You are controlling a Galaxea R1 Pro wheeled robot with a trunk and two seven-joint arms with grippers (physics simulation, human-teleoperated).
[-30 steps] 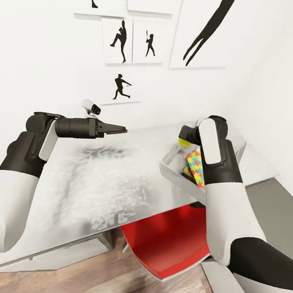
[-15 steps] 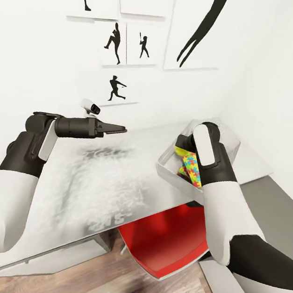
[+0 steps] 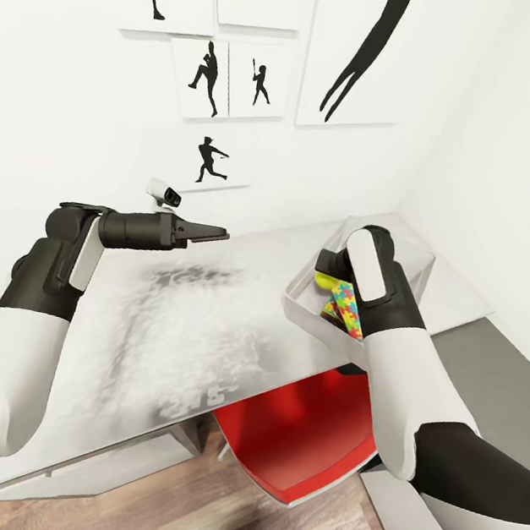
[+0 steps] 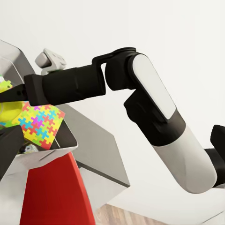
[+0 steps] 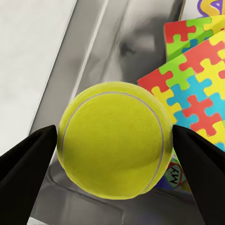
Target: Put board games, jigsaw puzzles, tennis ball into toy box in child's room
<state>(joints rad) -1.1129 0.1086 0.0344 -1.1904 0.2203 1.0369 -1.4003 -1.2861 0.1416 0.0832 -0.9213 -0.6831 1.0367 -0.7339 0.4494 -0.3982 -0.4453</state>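
Table [image 3: 206, 315] edge running from 7 o'clock up to 3 o'clock in head view, with wide bare grey top from the centre toward 9 o'clock. Toy box [image 3: 299, 292] standing at 2 o'clock on the top, close to the wall corner, its near wall beside the table edge. Right end effector [image 5: 112, 154] inside the toy box, clamped on tennis ball [image 5: 115, 139], just above jigsaw puzzles [image 5: 197, 75] leaning in there. Left end effector [image 3: 216, 235] hovering over the bare top toward 10 o'clock, well apart from the toy box; fingers wide open. Compared with half a second ago: right arm slightly lower into the toy box, ball now showing beside the wrist; left arm unchanged.
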